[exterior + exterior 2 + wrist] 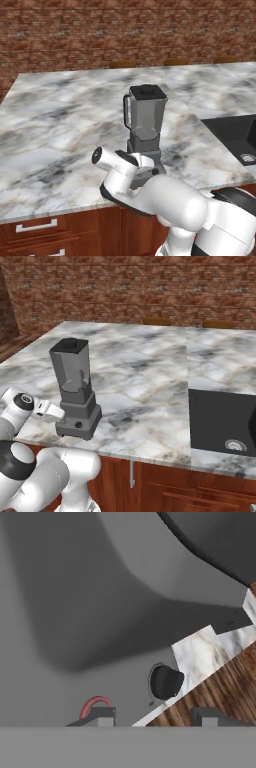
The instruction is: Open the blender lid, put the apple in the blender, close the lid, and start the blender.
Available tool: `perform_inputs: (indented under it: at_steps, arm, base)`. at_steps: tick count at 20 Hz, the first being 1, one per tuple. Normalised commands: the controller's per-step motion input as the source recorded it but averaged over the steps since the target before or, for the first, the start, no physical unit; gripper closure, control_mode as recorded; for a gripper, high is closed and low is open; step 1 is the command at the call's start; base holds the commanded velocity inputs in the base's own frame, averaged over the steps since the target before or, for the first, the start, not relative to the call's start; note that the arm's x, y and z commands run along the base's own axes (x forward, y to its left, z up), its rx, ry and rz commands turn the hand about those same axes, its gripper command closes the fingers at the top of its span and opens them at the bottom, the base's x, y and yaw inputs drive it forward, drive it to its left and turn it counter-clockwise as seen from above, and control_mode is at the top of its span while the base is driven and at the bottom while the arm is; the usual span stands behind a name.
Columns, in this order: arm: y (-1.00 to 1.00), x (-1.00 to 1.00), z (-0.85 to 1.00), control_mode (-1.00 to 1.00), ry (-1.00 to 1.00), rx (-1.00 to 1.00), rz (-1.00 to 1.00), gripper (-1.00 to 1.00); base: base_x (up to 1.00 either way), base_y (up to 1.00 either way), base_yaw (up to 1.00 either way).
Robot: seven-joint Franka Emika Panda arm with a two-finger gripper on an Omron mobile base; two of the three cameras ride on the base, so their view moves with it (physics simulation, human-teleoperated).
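end effector [155, 717] | blender [144, 125] stepped matte-grey base | veined marble counter [60, 120]

Red button [96, 704] half hidden behind a fingertip [102, 716]

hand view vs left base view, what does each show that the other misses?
Hand view alone: the black knob and red button on the blender's base, one dark fingertip right at the button. Left base view alone: the black blender lid seated on the jar, the jar's side handle, the sink. Both: the blender and the marble counter.
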Motion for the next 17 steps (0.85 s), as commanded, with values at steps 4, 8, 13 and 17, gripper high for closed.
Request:
perform_inputs:
  at_steps: [4,8,13,17]
  arm:
    - [-0.31,-0.28,-0.72,-1.0,0.04,0.08,0.0,-1.0]
    - [-0.39,-0.27,-0.86,-1.0,0.01,0.12,0.0,-1.0]
    - [-0.41,-0.21,-0.89,-1.0,0.0,0.14,0.0,-1.0]
    - [-0.33,-0.09,-0.86,-1.0,0.0,0.12,0.0,-1.0]
  base:
    - [0.0,0.0,0.0]
    - [0.0,0.0,0.0]
    - [0.0,0.0,0.0]
    - [0.0,0.0,0.0]
